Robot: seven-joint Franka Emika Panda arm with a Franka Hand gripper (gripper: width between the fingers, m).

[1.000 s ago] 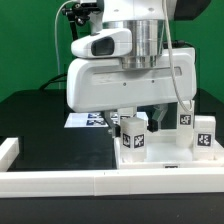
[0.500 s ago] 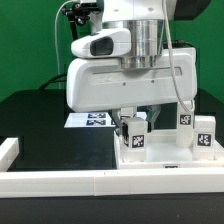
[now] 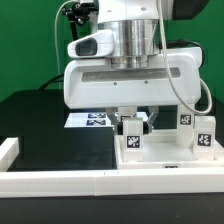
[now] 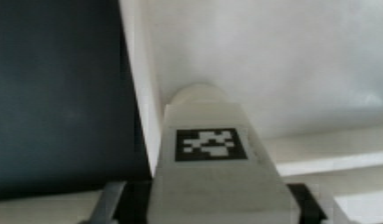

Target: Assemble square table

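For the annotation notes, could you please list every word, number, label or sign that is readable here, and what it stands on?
No readable words or numbers.
Post in the gripper: black-and-white tag pattern, no text.
Two posts at the exterior view's right: tags only.
Marker board: tags, too small.

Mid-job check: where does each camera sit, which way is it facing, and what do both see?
Exterior view: off the arm, slightly above the table, facing the arm's tool over the white slab.
Wrist view: on the wrist, looking down past the dark fingers along the gripped post.
Shared: the tagged post and slab.
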